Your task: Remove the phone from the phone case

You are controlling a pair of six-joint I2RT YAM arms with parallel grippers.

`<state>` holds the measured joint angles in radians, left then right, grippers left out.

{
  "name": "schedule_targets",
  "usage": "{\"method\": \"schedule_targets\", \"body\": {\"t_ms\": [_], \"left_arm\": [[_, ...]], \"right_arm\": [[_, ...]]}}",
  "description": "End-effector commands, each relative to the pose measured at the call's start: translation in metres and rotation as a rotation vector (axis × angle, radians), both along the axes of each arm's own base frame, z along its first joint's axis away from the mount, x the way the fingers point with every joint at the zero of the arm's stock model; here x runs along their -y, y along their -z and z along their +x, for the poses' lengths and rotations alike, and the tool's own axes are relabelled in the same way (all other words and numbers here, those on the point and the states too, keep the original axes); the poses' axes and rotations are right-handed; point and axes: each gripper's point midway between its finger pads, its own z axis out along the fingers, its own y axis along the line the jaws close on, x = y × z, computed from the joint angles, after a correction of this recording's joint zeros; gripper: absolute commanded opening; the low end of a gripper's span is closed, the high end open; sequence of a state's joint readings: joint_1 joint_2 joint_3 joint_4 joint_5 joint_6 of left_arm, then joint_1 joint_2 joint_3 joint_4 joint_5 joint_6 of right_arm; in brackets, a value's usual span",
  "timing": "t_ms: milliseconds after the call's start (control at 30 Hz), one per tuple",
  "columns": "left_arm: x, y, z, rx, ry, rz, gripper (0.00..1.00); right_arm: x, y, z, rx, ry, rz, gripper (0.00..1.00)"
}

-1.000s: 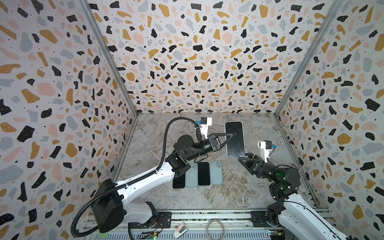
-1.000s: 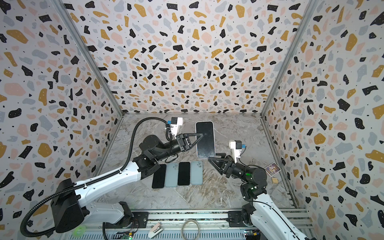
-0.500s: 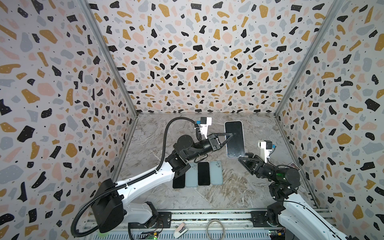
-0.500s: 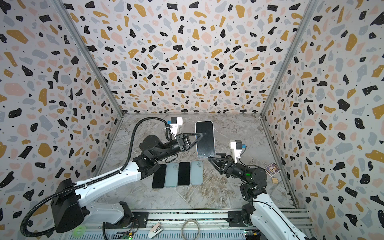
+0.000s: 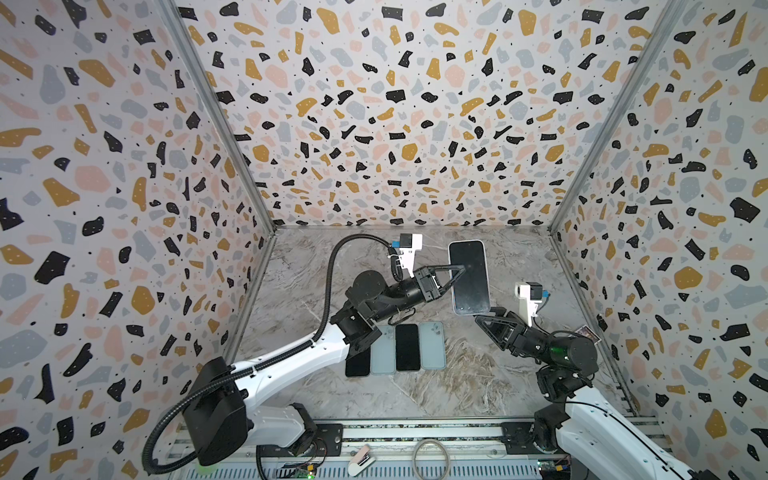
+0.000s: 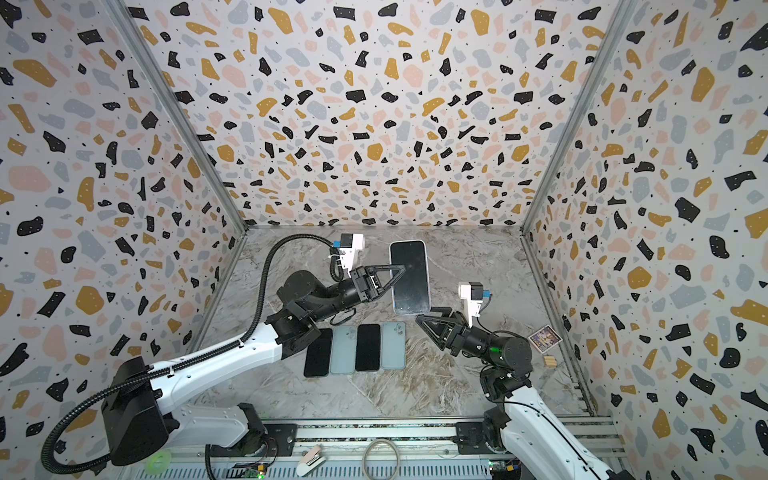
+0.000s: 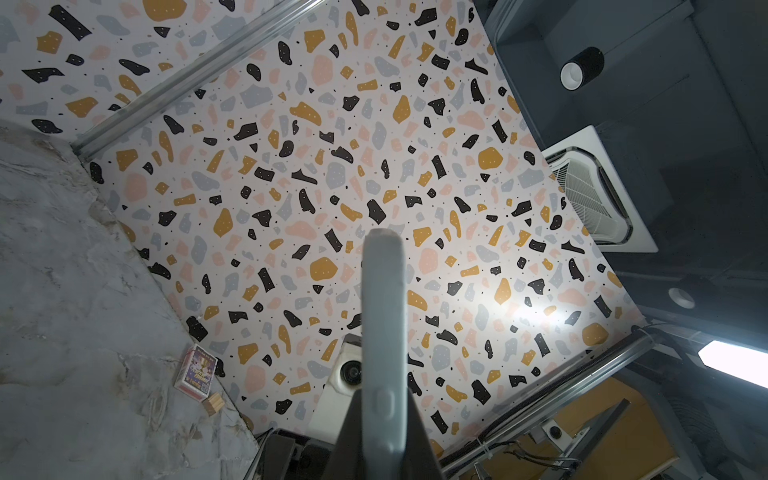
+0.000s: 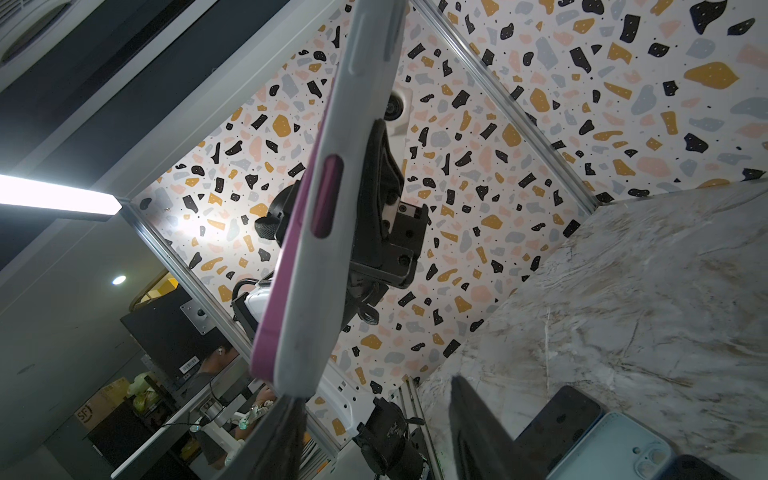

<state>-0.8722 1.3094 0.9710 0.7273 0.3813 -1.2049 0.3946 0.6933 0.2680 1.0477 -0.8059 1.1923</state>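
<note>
No change: my left tool (image 5: 463, 269) stays clamped on the phone (image 5: 473, 286), case (image 8: 320, 291) still partly on. My right tool (image 5: 485, 314) hangs open at its lower end; peeling already started.

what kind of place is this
Probably a robot booth inside a lab or office: terrazzo-print walls boxing a marble-look tabletop, left arm and right arm on a rail, ceiling air vent beyond.

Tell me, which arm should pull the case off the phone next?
Right, probably. The left tool is busy holding the phone in the air; the right tool is open, free, right by the phone's near end.
</note>
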Motion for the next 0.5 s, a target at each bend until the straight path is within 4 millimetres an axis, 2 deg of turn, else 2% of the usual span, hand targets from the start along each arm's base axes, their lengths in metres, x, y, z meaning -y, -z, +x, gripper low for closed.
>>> {"method": "schedule_targets", "body": {"t_ms": [0, 300, 467], "left_arm": [[-0.012, -0.036, -0.016, 0.091, 0.023, -0.111, 0.0], [-0.011, -0.028, -0.011, 0.076, 0.008, -0.102, 0.0], [-0.01, -0.026, -0.008, 0.069, 0.002, -0.104, 0.0]], "right_arm": [[0.003, -0.007, -0.002, 0.034, 0.012, 0.019, 0.56], [0.004, -0.014, -0.01, 0.057, -0.016, 0.037, 0.56], [0.004, -0.01, -0.015, 0.051, -0.035, 0.037, 0.56]]}}
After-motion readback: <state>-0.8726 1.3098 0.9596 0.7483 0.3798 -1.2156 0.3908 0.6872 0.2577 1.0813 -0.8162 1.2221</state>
